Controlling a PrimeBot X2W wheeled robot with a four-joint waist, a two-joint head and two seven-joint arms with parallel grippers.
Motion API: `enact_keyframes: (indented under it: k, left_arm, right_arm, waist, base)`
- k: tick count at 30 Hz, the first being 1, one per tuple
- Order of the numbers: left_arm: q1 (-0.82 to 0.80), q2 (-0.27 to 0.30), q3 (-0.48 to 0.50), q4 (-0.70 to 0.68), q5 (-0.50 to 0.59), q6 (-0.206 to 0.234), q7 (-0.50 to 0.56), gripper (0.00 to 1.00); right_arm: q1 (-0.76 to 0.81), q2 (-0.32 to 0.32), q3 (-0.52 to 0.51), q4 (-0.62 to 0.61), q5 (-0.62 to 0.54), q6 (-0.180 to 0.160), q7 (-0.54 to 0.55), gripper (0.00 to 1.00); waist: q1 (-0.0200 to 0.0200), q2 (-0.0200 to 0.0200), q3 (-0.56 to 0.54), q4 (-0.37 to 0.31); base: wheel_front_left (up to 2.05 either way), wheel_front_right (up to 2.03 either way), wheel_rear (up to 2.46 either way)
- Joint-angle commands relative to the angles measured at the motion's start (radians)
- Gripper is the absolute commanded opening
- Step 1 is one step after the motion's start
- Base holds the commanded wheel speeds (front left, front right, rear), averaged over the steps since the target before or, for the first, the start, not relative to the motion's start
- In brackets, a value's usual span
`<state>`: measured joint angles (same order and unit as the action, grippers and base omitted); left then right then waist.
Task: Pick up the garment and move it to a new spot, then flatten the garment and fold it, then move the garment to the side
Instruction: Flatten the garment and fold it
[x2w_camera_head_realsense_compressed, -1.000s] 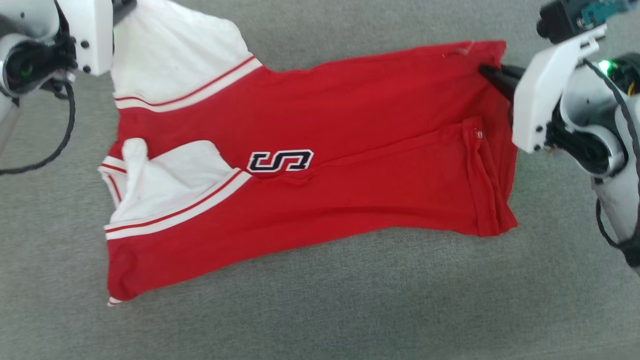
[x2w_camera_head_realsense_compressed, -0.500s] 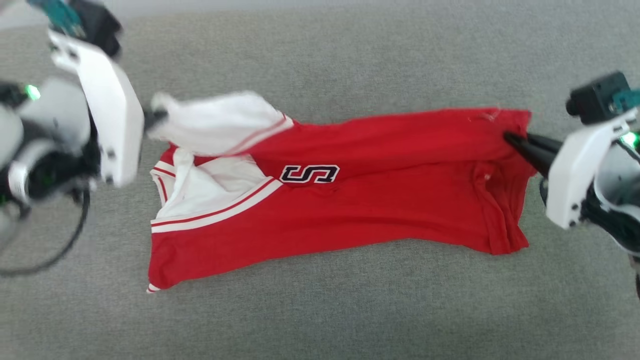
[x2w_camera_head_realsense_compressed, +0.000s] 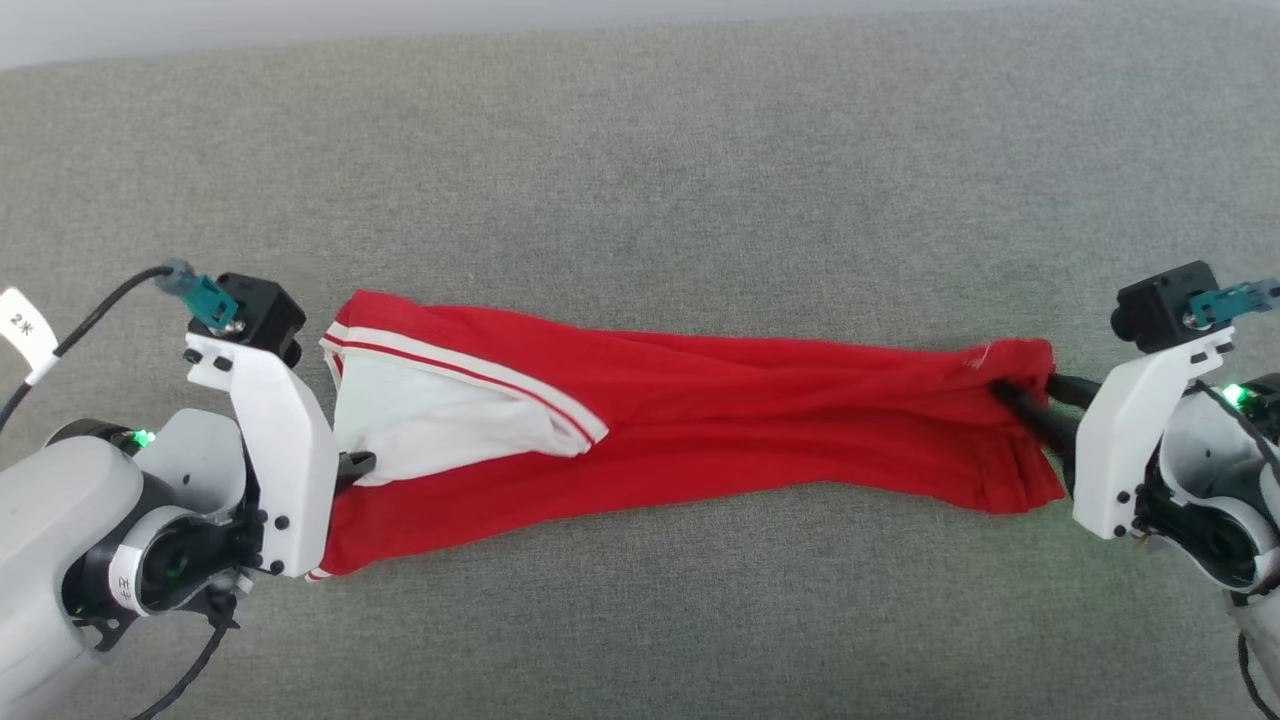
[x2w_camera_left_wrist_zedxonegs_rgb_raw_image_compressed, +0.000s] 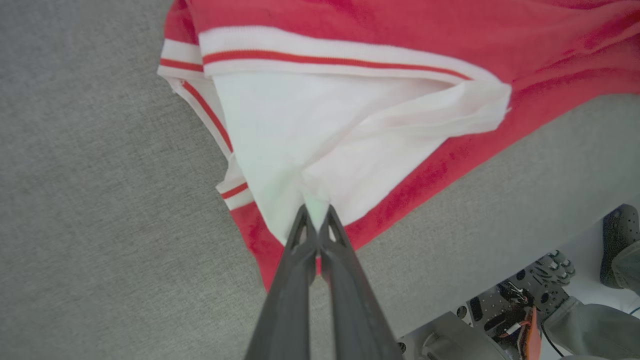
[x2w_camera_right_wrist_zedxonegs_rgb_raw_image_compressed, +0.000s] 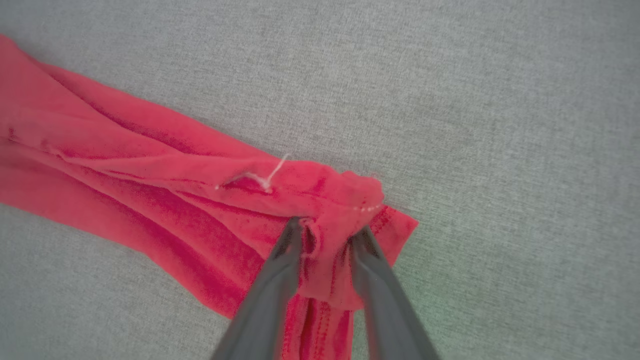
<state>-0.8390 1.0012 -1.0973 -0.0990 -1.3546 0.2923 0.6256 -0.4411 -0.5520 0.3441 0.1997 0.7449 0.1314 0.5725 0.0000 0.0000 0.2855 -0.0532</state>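
1. Grey woven fabric surface (x2w_camera_head_realsense_compressed: 640, 620) is seen spread wide beneath the robot's two arms.
2. Nearest, on the robot's left, the left gripper (x2w_camera_left_wrist_zedxonegs_rgb_raw_image_compressed: 315, 222), a pair of long dark fingers, is shown clamped tight on a pinch of the white short sleeve (x2w_camera_left_wrist_zedxonegs_rgb_raw_image_compressed: 320, 130).
3. On the right, the right gripper (x2w_camera_right_wrist_zedxonegs_rgb_raw_image_compressed: 327, 227) is pictured with its dark fingers parted, the bunched red hem (x2w_camera_right_wrist_zedxonegs_rgb_raw_image_compressed: 345, 200) lying between them. Whether any cloth is truly pinched there cannot be told.
4. Between the two, the garment (x2w_camera_head_realsense_compressed: 750, 430), a small red jersey-style shirt with white sleeves, lies on the surface. It is drawn out into a long narrow band, with the red-and-white striped trim (x2w_camera_head_realsense_compressed: 480, 375) uppermost at its left end.
5. The knit is judged light, limp and stretchy. It can be expected to sag, bunch and narrow under pull, while damage is thought unlikely.
6. Seamed edges are judged the soundest holds: the hem corners and the sleeve or shoulder seams, pinched through every layer so that the fold is not let fall open.
7. Farthest off, the surface is bounded by a pale strip (x2w_camera_head_realsense_compressed: 150, 30) along the top of the head view.
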Motion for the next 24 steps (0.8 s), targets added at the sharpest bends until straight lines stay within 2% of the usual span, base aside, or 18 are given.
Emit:
enact_keyframes:
  k: [1, 2, 7, 12, 18, 23, 24]
  left_arm:
    - [0.016, -0.008, 0.006, 0.028, 0.002, -0.014, -0.022, 0.77]
    - [0.023, -0.014, 0.01, 0.045, -0.002, -0.021, -0.039, 1.0]
    - [0.053, -0.016, 0.042, 0.092, -0.011, -0.057, -0.138, 1.0]
    - [0.101, 0.001, 0.083, 0.085, 0.001, -0.089, -0.289, 1.0]
    - [0.178, 0.02, 0.127, 0.061, 0.052, -0.116, -0.53, 1.0]
    - [0.237, 0.013, 0.154, 0.052, 0.11, -0.11, -0.726, 1.0]
    - [0.237, 0.013, 0.154, 0.052, 0.11, -0.11, -0.726, 1.0]
  right_arm:
    - [-0.006, 0.008, 0.001, 0.007, -0.01, -0.001, 0.002, 1.0]
    - [-0.004, 0.011, 0.002, 0.011, -0.009, -0.001, 0.007, 1.0]
    - [0.028, -0.002, -0.019, -0.016, -0.011, -0.001, 0.018, 1.0]
    - [0.084, -0.002, -0.1, -0.07, -0.011, -0.001, 0.02, 1.0]
    - [0.151, 0.051, -0.241, -0.088, -0.048, -0.001, 0.064, 1.0]
    - [0.179, 0.092, -0.309, -0.064, -0.063, -0.001, 0.113, 1.0]
    - [0.179, 0.092, -0.309, -0.064, -0.063, -0.001, 0.113, 1.0]
  waist:
    - [0.0, 0.0, -0.006, 0.001]
    - [0.0, 0.0, -0.01, 0.001]
    - [0.0, 0.0, -0.038, 0.001]
    - [0.0, 0.0, -0.063, 0.0]
    - [0.0, 0.0, -0.074, 0.011]
    - [0.0, 0.0, -0.071, 0.043]
    - [0.0, 0.0, -0.071, 0.043]
  base:
    - [0.0, 0.0, 0.0]
    - [0.0, 0.0, 0.0]
    - [0.0, 0.0, 0.0]
    - [0.0, 0.0, 0.0]
    - [0.0, 0.0, 0.0]
    - [0.0, 0.0, 0.0]
    - [0.0, 0.0, 0.0]
